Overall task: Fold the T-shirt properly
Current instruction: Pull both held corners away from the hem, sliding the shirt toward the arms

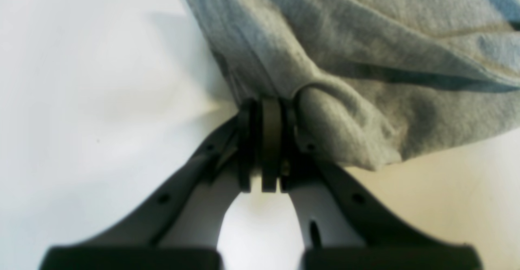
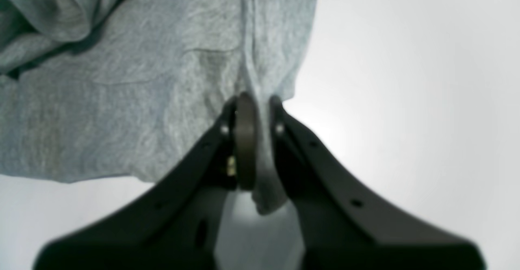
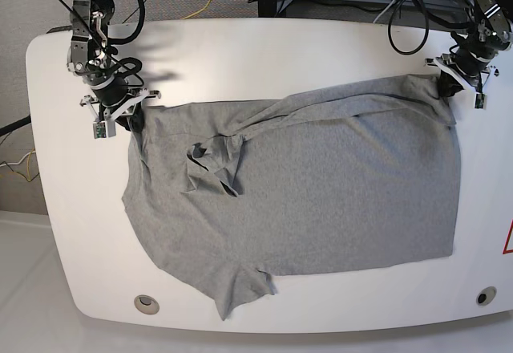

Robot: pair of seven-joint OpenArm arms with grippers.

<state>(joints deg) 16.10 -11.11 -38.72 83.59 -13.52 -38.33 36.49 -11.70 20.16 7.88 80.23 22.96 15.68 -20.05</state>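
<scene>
While my left gripper [image 1: 264,140] and right gripper [image 2: 252,140] each pinch a far corner of the T-shirt [image 3: 321,200], it lies mostly spread across the table, no fold made yet.

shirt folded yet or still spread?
Mostly spread. The T-shirt lies open across the table, its top edge turned over and a part left of its middle bunched up; left gripper and right gripper each pinch a corner.

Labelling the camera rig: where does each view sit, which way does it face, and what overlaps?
Base: overhead, looking down at the round-cornered white table and the plain heather-grey jersey T-shirt; both arms show.
Left wrist: on the left arm, looking along its left claw, shut on a bunched shirt edge.
Right wrist: on the right arm, looking along its right claw, pinching a shirt edge.
Shared: base shows both claws, left, right.
</scene>
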